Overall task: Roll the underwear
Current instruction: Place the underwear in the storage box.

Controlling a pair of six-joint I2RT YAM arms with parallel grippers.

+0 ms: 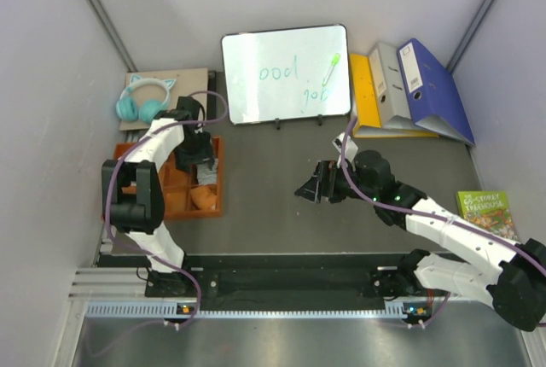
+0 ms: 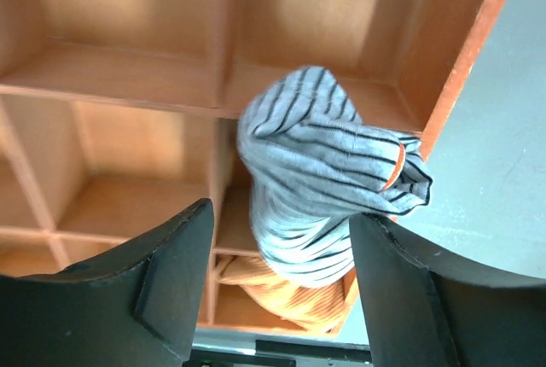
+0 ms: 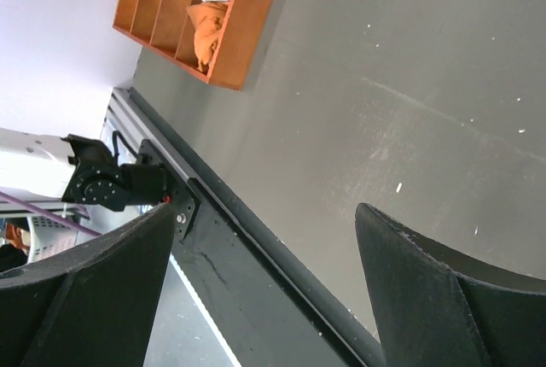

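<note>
While left claw (image 2: pixel 281 218) and right claw (image 3: pixel 264 213) gape, tray (image 2: pixel 452 68) holds boxers (image 2: pixel 316 179) — briefs (image 2: pixel 290 294) alongside.

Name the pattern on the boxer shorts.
Boxer shorts: grey with fine dark stripes, clearest in the left wrist view.

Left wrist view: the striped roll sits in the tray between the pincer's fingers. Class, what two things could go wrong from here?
1. The striped boxers bulge above their compartment, right up to the tray wall, so the roll may loosen or tip out.
2. The left pincer stands close around the cloth; lifting away might snag it and disturb the orange briefs beside it.
</note>
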